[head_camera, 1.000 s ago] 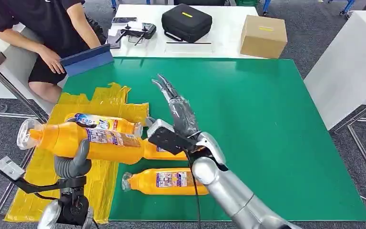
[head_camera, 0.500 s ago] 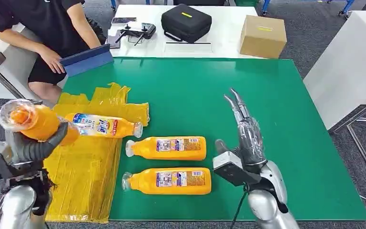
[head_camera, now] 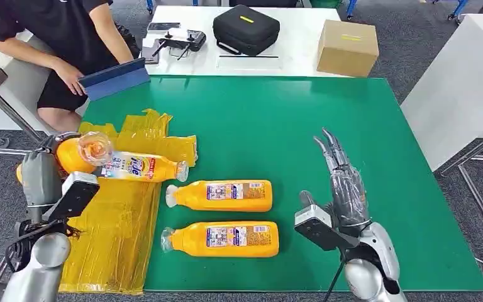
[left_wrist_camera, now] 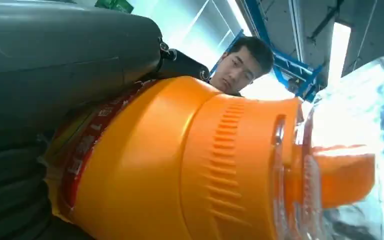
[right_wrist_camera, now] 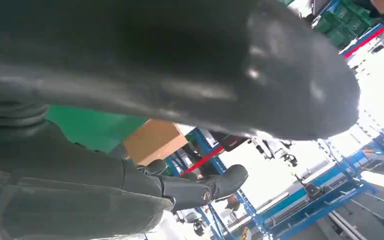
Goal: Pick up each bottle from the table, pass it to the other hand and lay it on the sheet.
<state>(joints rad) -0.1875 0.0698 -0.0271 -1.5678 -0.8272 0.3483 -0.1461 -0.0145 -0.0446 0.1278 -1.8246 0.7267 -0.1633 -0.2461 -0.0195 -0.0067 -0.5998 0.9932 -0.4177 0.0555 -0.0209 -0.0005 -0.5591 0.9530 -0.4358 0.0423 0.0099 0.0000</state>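
Bottle (head_camera: 75, 154) gripped by left hand (head_camera: 38, 179) over sheet's (head_camera: 110, 233) edge; right hand (head_camera: 343, 189) spread, empty.

orange bottles (head_camera: 226, 195) | three lying flat | one (head_camera: 75, 153) seemingly tilted above sheet (head_camera: 110, 233)

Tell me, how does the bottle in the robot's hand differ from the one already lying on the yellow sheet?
The held bottle is gripped by the left hand above the yellow sheet, cap end toward the camera; the sheet bottle lies flat on its side, untouched, label showing. Both are orange with clear caps.
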